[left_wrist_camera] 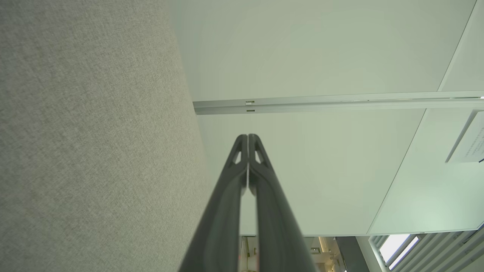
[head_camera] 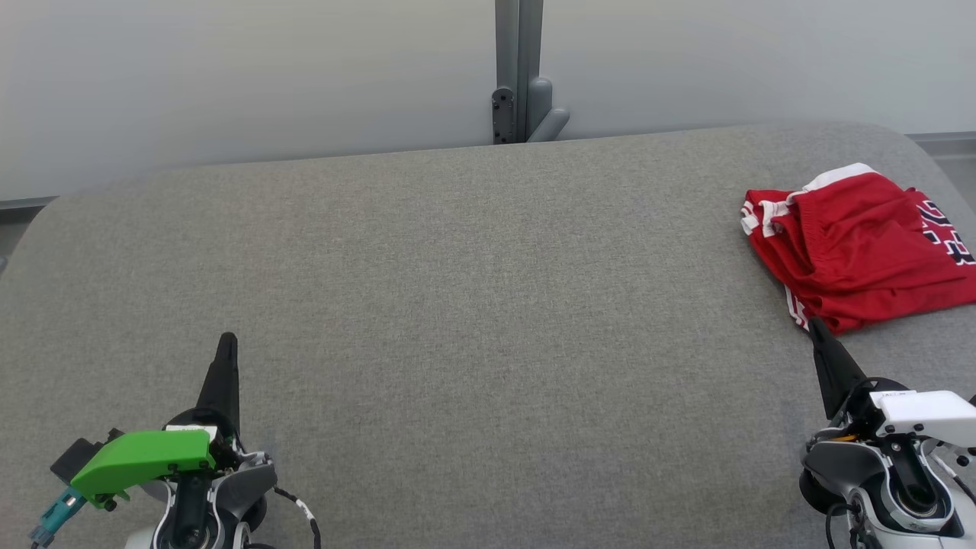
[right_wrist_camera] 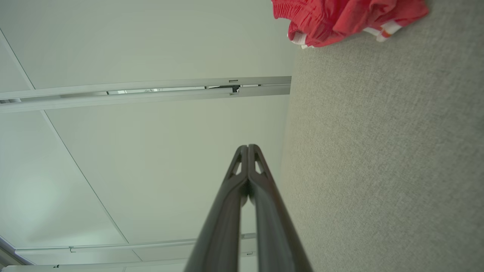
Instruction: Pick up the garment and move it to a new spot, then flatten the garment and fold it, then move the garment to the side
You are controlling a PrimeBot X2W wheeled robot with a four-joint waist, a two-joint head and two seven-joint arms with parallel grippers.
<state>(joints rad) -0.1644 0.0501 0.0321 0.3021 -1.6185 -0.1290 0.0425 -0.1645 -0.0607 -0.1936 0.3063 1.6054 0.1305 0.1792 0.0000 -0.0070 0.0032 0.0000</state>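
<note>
Jaws together and empty on left gripper (head_camera: pixel 226 347) and right gripper (head_camera: pixel 820 335); red garment (head_camera: pixel 854 244) lies bunched at far right of grey table (head_camera: pixel 488 305), probably light, soft, floppy, so pinch a raised fold near its edge.

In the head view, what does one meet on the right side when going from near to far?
right gripper → red garment → grey table's far edge → pale wall
</note>
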